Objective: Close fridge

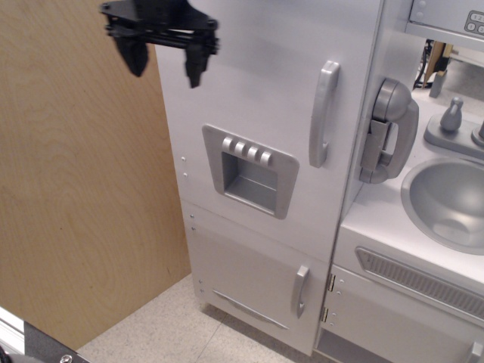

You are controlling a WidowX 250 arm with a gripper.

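The fridge (265,113) stands in the middle of the scene, a tall white cabinet. Its large upper door carries a grey vertical handle (324,113) near the right edge and a grey recessed dispenser panel (249,170) lower down. The door looks flush with the cabinet front, with no gap showing along the handle side, so the closing step seems essentially done. What remains is likely only a check that the door sits fully home, or a retreat clear of it.

The end effector (162,64) hangs at the upper left, in front of the door's left edge, its two black fingers spread apart and gripping nothing. Whether it touches the door cannot be told. A smaller lower door (249,280) sits beneath, a wooden panel (76,189) to the left, and a sink counter (446,204) to the right.
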